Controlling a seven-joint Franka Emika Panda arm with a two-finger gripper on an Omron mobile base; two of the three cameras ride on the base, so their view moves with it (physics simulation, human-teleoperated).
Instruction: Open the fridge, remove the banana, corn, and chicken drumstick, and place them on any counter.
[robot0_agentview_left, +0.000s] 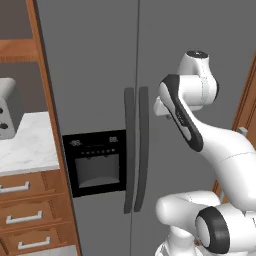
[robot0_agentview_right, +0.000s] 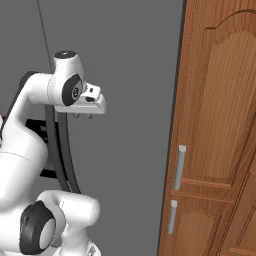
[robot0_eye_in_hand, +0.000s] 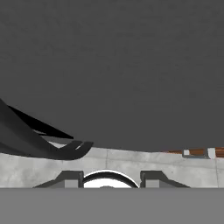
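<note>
Grey and flat, the tall two-door fridge (robot0_agentview_left: 100, 65) stands closed in the left base view, its dark curved handles (robot0_agentview_left: 136, 150) and black dispenser panel (robot0_agentview_left: 97, 162) left of the pincer, beyond them a white veined marble counter (robot0_agentview_left: 27, 145). From the right base view, the pincer (robot0_agentview_right: 82, 116) points down before the door, a reddish wooden cabinet (robot0_agentview_right: 215, 125) to its right. Seen from the hand, the two fingertips (robot0_eye_in_hand: 70, 178) stand apart, holding nothing, handles at left.
</note>
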